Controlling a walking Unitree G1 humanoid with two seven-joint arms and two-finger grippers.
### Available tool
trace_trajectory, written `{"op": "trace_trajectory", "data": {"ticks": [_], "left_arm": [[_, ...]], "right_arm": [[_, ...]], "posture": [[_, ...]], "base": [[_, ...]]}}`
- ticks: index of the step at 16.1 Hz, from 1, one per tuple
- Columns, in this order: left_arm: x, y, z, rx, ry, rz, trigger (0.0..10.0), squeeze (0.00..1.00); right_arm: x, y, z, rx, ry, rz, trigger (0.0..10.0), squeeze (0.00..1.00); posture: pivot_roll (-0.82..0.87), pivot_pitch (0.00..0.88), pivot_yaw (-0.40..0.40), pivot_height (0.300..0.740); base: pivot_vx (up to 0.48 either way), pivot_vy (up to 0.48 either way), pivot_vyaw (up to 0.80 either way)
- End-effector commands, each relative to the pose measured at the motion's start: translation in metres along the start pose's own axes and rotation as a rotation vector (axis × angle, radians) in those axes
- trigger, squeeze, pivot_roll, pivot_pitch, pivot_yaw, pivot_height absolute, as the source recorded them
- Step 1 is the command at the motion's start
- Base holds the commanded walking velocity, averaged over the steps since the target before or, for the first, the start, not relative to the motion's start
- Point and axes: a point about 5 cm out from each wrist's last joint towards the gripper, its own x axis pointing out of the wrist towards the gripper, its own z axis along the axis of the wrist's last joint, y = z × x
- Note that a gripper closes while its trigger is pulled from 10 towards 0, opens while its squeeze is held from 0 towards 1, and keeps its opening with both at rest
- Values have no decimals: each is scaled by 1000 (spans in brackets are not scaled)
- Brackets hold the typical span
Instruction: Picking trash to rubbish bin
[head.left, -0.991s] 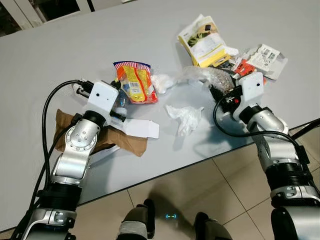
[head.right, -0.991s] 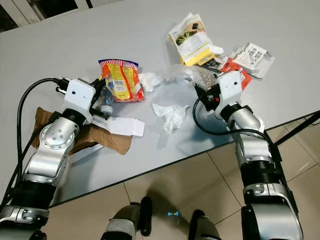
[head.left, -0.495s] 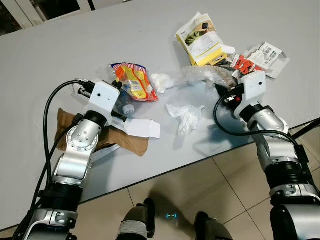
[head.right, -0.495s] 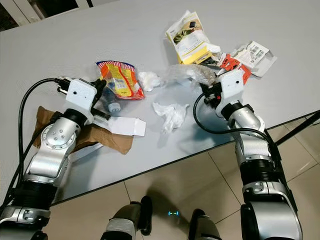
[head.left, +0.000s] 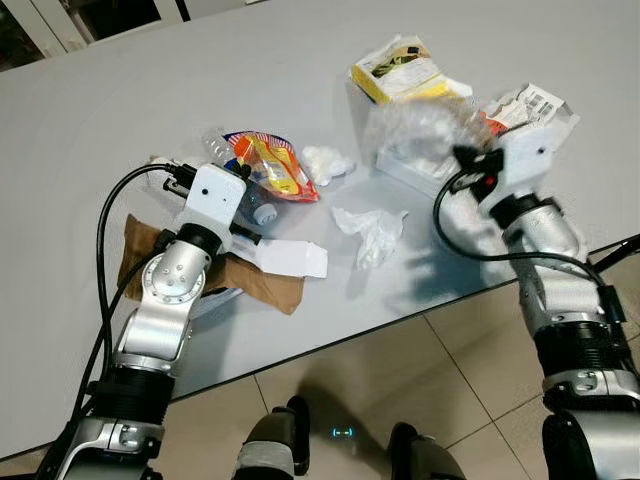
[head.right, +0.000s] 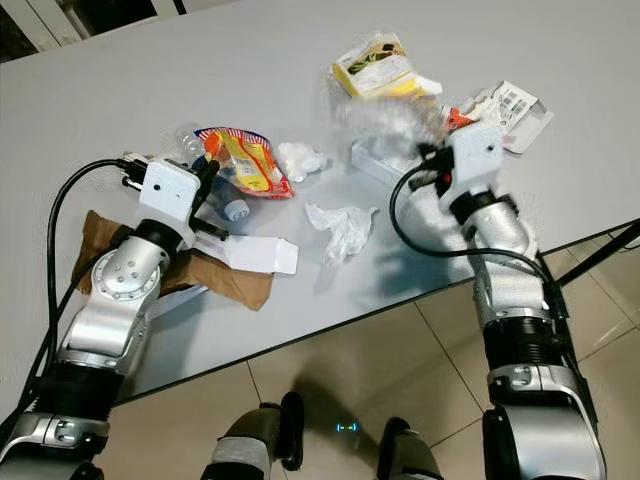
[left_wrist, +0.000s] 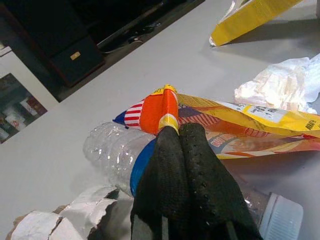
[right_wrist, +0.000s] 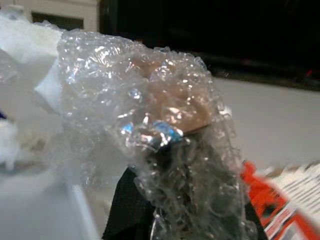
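Observation:
My left gripper (left_wrist: 172, 132) is shut on a corner of the orange and yellow snack bag (head.left: 268, 168), which lies tilted over a clear plastic bottle (left_wrist: 112, 147) with a white cap (head.left: 262, 213). Over the right side of the table my right gripper (head.left: 465, 158) is shut on a sheet of bubble wrap (head.left: 420, 125), held up off the surface; the wrap (right_wrist: 145, 100) drapes over its fingers and hides them. A crumpled white tissue (head.left: 372, 232) lies on the grey table (head.left: 130, 90) between the arms, and a smaller wad (head.left: 326, 162) sits beside the snack bag.
A yellow packet (head.left: 400, 70) and a white and orange wrapper (head.left: 528, 105) lie at the back right. A brown paper bag (head.left: 255, 285) with a white card (head.left: 292, 258) lies under my left arm. The table's front edge runs diagonally above a tiled floor (head.left: 400, 380).
My right gripper has risen and drawn the bubble wrap up off the table. The left gripper has pulled the snack bag slightly, uncovering more of the bottle.

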Motion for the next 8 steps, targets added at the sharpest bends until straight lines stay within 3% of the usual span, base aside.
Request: {"op": "trace_trajectory", "data": {"ticks": [1,7,8], "left_arm": [[-1,-3,-4,0,12,-4,0,0],[5,-13,-3,-29,-1,1,0,0],[7,-18,-5,-41,2,0,0,0]], "right_arm": [[-5,-7,7,-17,-27,-37,0,0],[-20,-14,41,-104,-134,-119,0,0],[-29,-13,52,-137,-156,-139,0,0]], "posture": [[291,235,71,740],[252,204,56,740],[234,192,47,740]], "base": [[0,0,0],[0,0,0],[0,0,0]]}}
